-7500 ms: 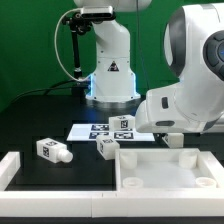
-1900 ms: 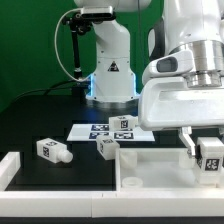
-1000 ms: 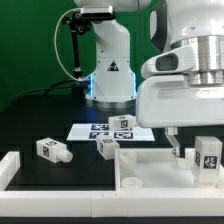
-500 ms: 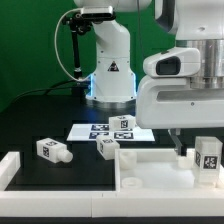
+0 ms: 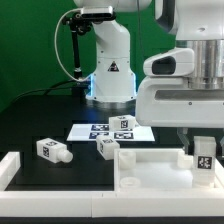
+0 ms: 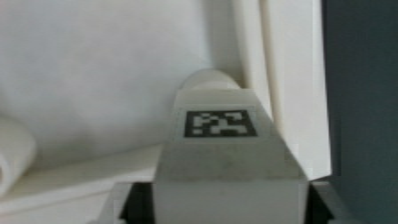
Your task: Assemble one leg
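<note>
My gripper (image 5: 204,150) is shut on one leg (image 5: 204,162), a short white peg with a black-and-white tag. It holds the leg upright over the right near corner of the large white square panel (image 5: 150,172). In the wrist view the leg (image 6: 222,125) fills the middle between my two fingers (image 6: 135,205). The panel's surface and raised rim (image 6: 267,50) lie behind it. I cannot tell whether the leg's lower end touches the panel. Three more legs lie on the table: one at the exterior view's left (image 5: 53,150), one beside the panel (image 5: 108,147) and one on the marker board (image 5: 123,125).
The marker board (image 5: 95,131) lies behind the panel. A white raised bracket (image 5: 18,168) stands at the exterior view's front left. The robot's base (image 5: 108,65) stands at the back.
The gripper first hung low behind the panel. Then it came up holding the leg, and in the last second it shifted slightly to the exterior view's left over the panel's corner.
</note>
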